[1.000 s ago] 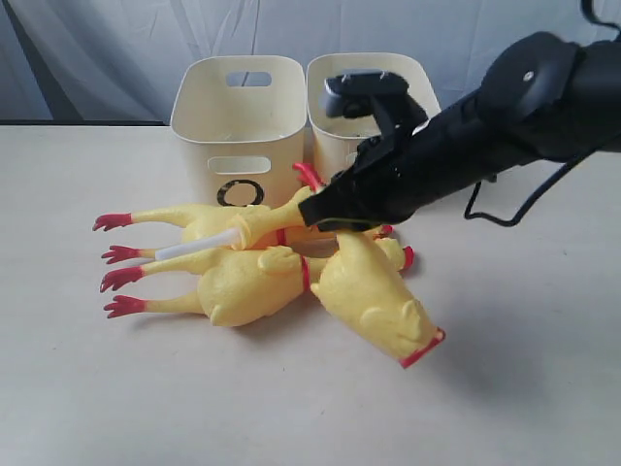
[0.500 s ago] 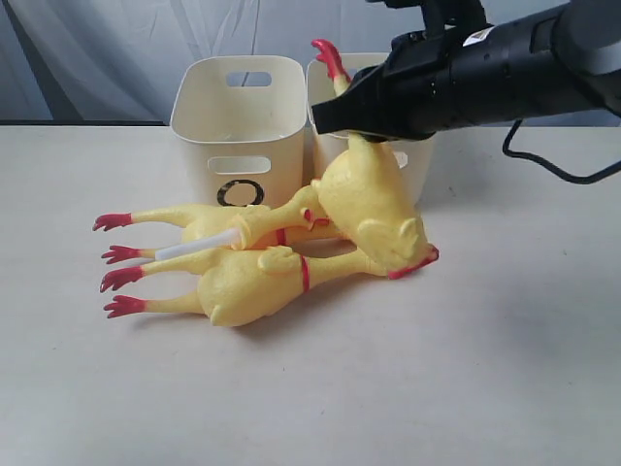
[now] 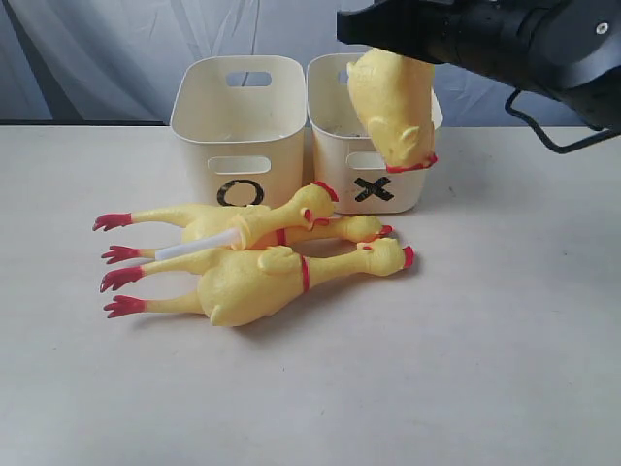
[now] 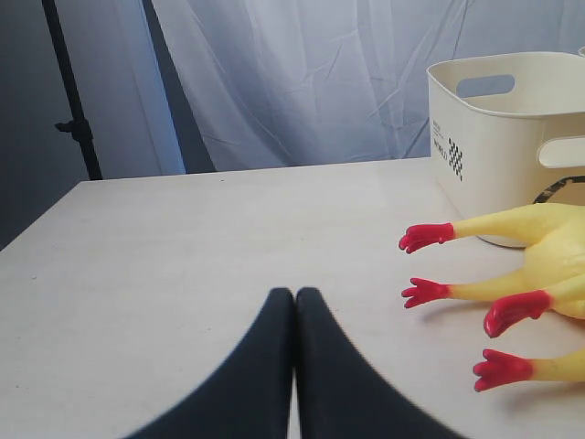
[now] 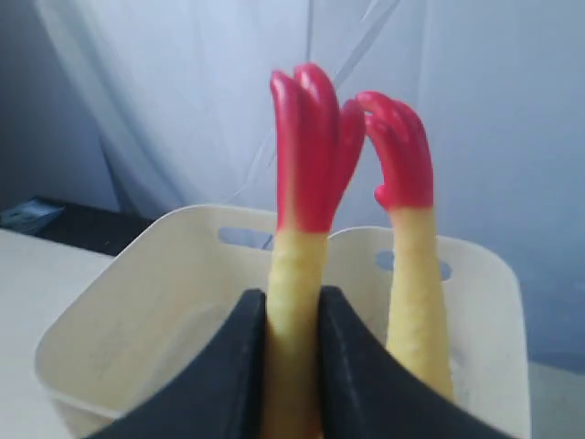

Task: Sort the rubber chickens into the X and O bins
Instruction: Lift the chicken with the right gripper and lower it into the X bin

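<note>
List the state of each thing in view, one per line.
right hand: shut on one leg of the held chicken.
held chicken: in the air, hanging head down at the X bin.
left hand: shut, empty.
other three chickens: lying piled on the table.
O bin: upright, no chicken showing inside.
X bin: upright, beside the O bin.

Lab-like setup: draped backdrop behind pale table

Black O: front wall of the O tub, below its slot handle.
Black X: front wall of the X tub, just beside the O tub.
Small printed sticker: end wall of the O tub, wording unreadable.
</note>
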`<action>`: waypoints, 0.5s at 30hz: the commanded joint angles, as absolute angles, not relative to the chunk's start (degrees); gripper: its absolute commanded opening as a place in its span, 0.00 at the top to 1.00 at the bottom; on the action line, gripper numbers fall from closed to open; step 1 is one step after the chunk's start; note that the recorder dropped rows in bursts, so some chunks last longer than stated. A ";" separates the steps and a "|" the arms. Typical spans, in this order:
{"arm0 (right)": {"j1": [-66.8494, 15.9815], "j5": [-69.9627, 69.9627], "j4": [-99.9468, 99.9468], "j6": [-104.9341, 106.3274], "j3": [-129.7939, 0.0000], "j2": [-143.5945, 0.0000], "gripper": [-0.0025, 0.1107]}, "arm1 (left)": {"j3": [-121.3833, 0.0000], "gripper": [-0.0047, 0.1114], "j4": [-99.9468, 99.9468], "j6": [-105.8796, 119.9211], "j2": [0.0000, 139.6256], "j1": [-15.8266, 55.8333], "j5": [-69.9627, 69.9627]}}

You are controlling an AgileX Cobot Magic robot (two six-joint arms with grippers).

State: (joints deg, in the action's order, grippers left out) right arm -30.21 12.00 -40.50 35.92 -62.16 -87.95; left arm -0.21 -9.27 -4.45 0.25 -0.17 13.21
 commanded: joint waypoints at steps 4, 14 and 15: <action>-30.32 21.69 -40.27 33.15 -64.52 -92.09 0.99 | 0.00 0.96 -9.22 -4.65 0.00 -0.44 13.28; -30.47 24.83 -36.85 31.86 -72.33 -99.26 0.99 | 0.00 0.96 -9.22 -4.65 0.00 -0.44 13.28; -30.47 25.43 -35.72 31.86 -72.92 -99.91 0.99 | 0.00 0.96 -9.22 -4.65 0.00 -0.44 13.28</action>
